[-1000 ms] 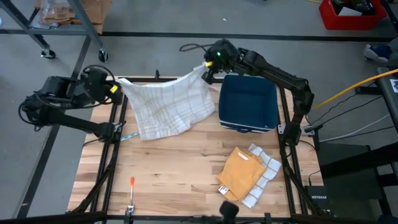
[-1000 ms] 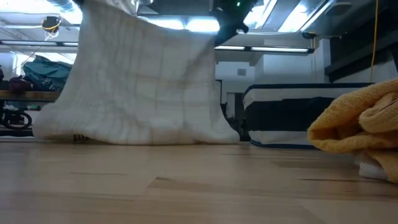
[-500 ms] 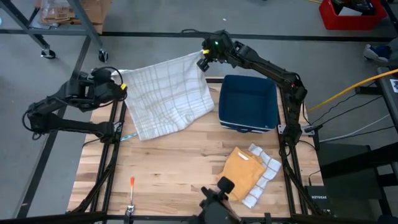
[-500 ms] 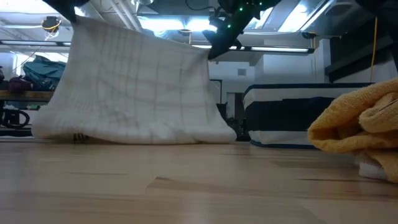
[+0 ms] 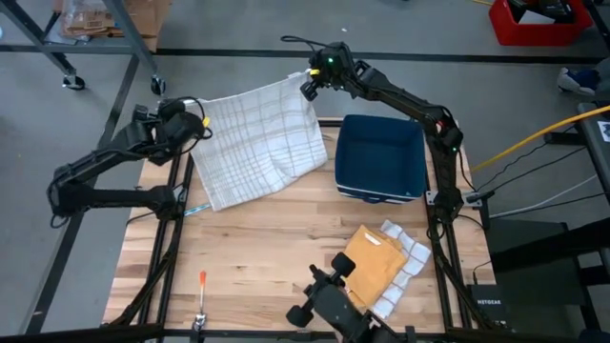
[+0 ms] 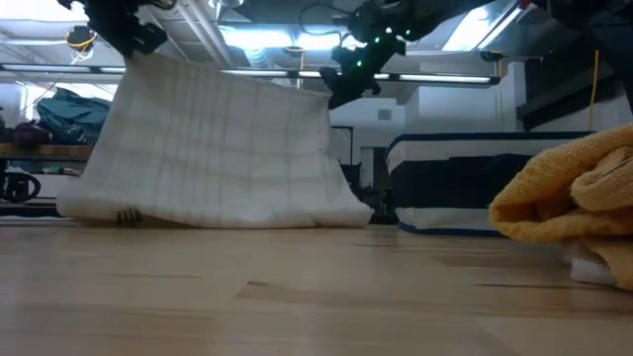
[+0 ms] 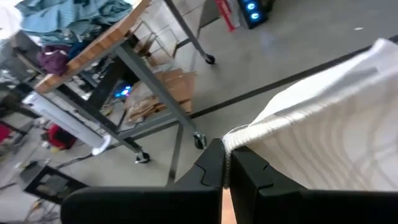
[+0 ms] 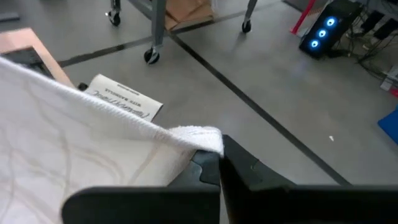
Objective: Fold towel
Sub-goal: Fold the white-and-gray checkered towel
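A white checked towel [image 5: 255, 141] hangs stretched between my two grippers over the table's far left part; its lower edge [image 6: 218, 216] lies on the wood. My left gripper [image 5: 200, 122] is shut on the towel's far left corner. My right gripper [image 5: 307, 88] is shut on its far right corner. Both show raised in the low view, with the towel [image 6: 218, 138] spread below them. My left gripper pinches the towel's corner [image 7: 239, 134] between its two fingers, right at the hemmed edge. The cloth runs taut from there toward the other arm. My right gripper pinches the opposite top corner [image 8: 199, 137] between its fingers. The towel hangs below, its bottom edge on the table.
A dark blue bin [image 5: 381, 157] stands right of the towel. A folded yellow cloth [image 5: 372, 265] lies on a white one [image 5: 405, 272] near the right front. An orange-handled tool [image 5: 202, 286] lies by the near left edge. A black jointed device reaches in over the near edge.
Both grippers have moved toward the table's far edge and stayed shut on the corners. The towel's top edge has been drawn farther back and stretched wider and flatter; its lower edge has stayed on the wood.
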{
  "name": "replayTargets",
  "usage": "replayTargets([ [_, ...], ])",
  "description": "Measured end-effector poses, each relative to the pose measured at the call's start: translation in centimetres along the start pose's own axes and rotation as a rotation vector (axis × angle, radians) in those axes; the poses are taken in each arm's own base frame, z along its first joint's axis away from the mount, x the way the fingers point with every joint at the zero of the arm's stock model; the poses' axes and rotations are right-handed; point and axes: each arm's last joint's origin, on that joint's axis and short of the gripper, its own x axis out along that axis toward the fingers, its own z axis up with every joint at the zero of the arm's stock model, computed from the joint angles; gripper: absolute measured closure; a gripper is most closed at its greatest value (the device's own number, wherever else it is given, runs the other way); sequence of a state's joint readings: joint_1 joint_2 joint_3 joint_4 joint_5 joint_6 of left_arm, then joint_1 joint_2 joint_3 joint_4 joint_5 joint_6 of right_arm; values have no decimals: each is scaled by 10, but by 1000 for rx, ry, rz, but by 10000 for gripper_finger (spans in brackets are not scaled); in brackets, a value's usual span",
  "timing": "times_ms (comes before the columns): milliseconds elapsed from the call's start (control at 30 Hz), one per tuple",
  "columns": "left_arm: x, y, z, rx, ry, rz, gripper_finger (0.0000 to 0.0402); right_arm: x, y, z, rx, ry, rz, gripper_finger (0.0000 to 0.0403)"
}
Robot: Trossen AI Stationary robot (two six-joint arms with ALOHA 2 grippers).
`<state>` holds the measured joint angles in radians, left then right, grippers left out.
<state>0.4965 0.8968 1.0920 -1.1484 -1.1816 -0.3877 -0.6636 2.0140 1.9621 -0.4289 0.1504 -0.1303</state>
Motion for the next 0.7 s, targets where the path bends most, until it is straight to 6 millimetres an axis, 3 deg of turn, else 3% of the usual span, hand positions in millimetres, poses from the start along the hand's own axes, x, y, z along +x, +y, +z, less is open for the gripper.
replayTargets([
  [200, 26, -16, 2, 28, 42, 69, 401, 26, -1, -11, 5, -10, -10, 403],
  [500, 74, -32, 10, -16, 104, 141, 401, 49, -12, -18, 26, -79, -45, 403],
  [700, 80, -39, 4, 44, 115, 235, 401, 60, -24, -30, 52, -40, -44, 403],
])
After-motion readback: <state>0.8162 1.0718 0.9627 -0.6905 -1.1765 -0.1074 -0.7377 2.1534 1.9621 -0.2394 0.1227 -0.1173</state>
